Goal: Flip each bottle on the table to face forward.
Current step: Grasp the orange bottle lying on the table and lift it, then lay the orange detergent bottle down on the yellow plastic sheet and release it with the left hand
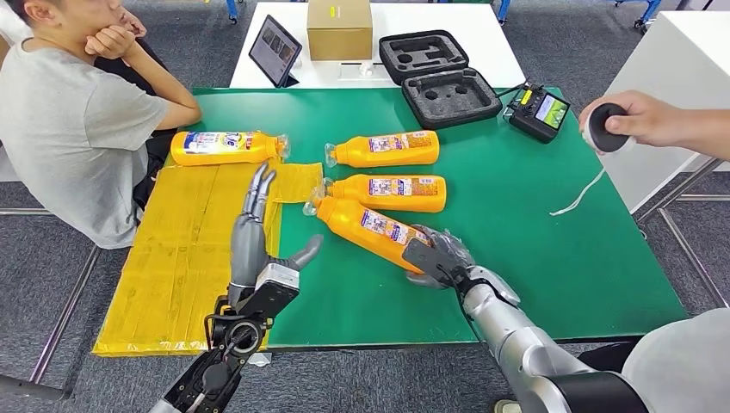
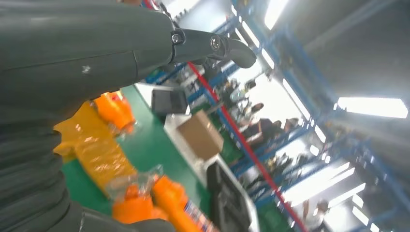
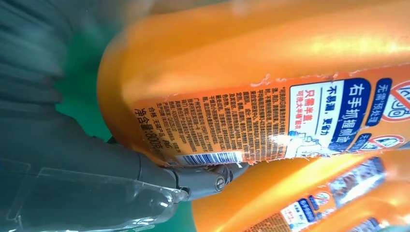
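Several orange bottles lie on the green table. My right hand grips the base of the nearest bottle, which lies slanted with its cap toward the yellow sheet; its back label with a barcode faces the wrist camera and my index finger presses under it. Two more bottles lie beyond it, caps to the left. A fourth bottle lies at the far edge of the yellow plastic sheet. My left hand hovers over the sheet's right edge, fingers straight and spread, holding nothing.
A person in grey sits at the table's left end. Another person's hand holds a black controller at the right. A black foam case, a small screen device, a cardboard box and a tablet stand at the back.
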